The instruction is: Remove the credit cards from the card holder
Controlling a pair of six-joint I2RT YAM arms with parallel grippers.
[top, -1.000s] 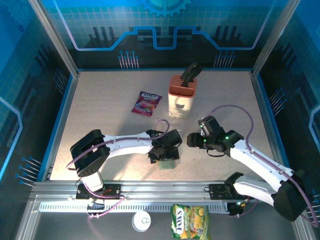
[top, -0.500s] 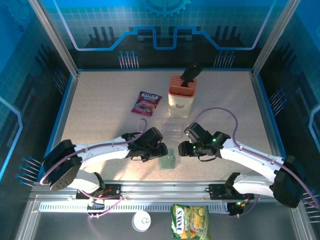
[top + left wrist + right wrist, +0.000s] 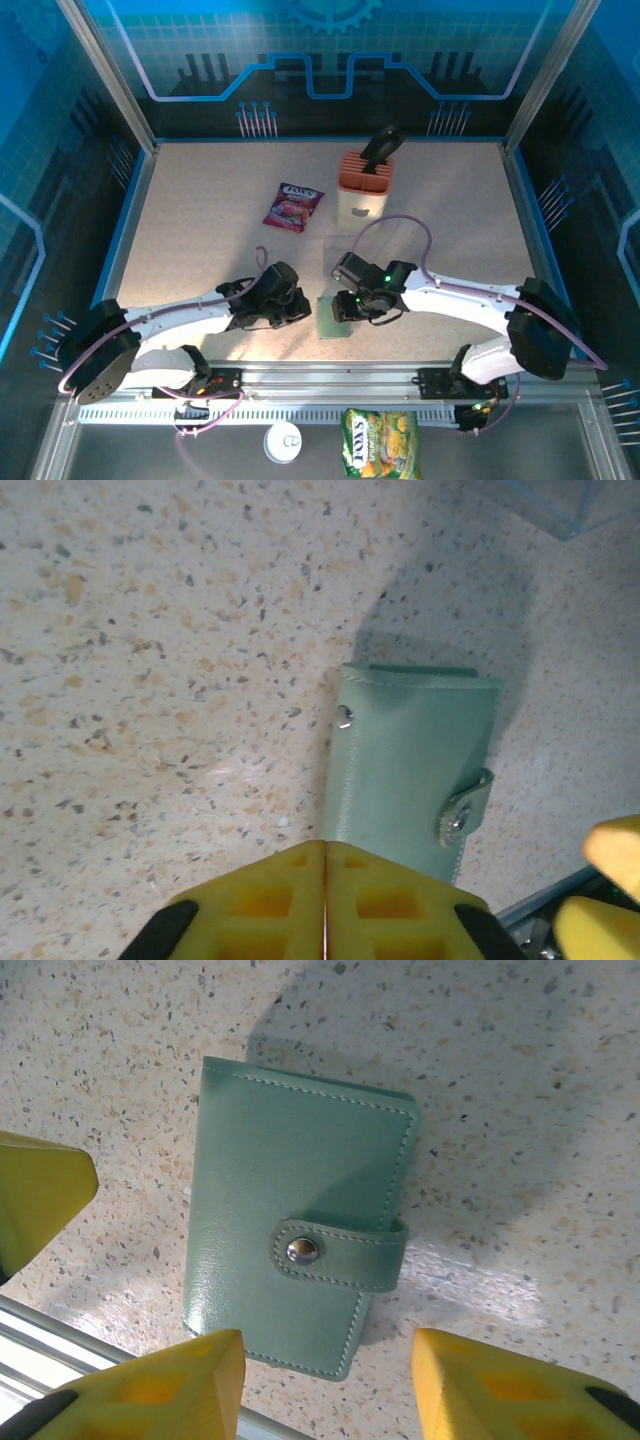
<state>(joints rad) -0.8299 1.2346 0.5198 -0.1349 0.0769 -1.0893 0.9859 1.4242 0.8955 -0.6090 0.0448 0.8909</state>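
Flat, green card holder [image 3: 300, 1265], snap-strap fastened

The card holder [image 3: 335, 323] lies on the table [image 3: 200, 240], left pincer [image 3: 303, 308] just left of it.

Smooth, faintly glossy leather-like matl is seen on the holder [image 3: 300, 1190], w/ stitched edges; its snap [image 3: 301, 1250] is shiny metal. The surface [image 3: 520, 1080] is finished matt, speckled, stone-like. R pincer [image 3: 325, 1360] pads [image 3: 170, 1380]: matt yellow plastic.

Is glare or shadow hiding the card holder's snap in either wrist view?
Right wrist: snap sharp, mild sheen low on the card holder, shadow on the table beyond it. Left wrist: card holder evenly lit, snap visible, shadow falling past it.
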